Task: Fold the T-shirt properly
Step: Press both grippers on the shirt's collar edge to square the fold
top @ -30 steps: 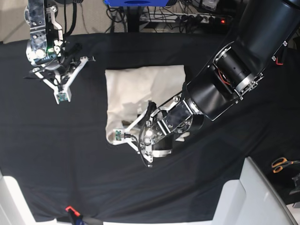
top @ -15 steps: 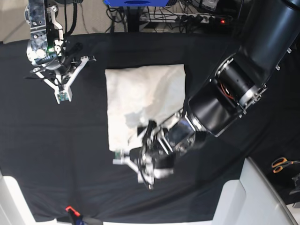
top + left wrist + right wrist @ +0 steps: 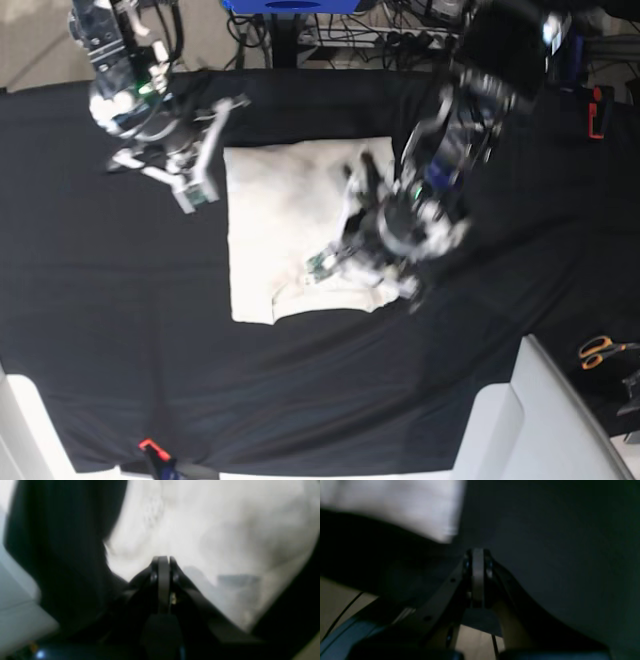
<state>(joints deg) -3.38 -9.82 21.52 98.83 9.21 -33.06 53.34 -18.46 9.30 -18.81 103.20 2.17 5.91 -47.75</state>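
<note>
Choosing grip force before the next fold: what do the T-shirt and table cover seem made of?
T-shirt: cream, matte, probably cotton knit; it creases softly and lies limp. Table cover: black matte cloth, apparently woven; no shine, faint wrinkles.

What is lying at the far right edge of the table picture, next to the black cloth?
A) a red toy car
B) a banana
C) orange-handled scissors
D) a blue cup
C: in the base view a pair of scissors with orange handles lies at the right edge, just past the black cloth that the T-shirt rests on.
</note>
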